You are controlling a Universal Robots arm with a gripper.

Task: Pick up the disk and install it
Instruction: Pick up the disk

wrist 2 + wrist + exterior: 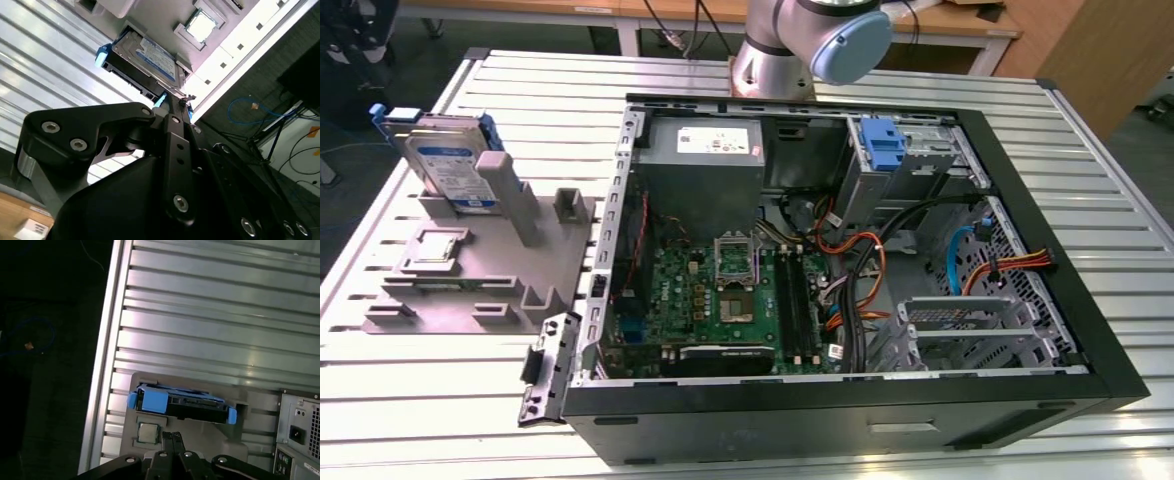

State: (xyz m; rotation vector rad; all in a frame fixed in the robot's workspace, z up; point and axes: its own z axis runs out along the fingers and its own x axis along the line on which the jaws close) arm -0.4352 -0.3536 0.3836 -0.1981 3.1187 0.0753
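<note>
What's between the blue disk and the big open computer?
In the exterior view, two grey posts of the holder stand between the disk and the computer case.

This looks like a robotics lab or an assembly test workshop. A slatted aluminium worktable (1067,150) spans the exterior view, and the base of a robot arm (781,60) rises at its upper middle. An opened desktop computer case (854,420) lies on the table with its motherboard (720,290) and wiring exposed. At the exterior view's left, a grey parts fixture (467,280) holds a disk (451,165) upright. Wooden benches (961,20) run along the upper edge. In the second wrist view, loose cables (252,106) trail over a dark floor (250,75).
</note>
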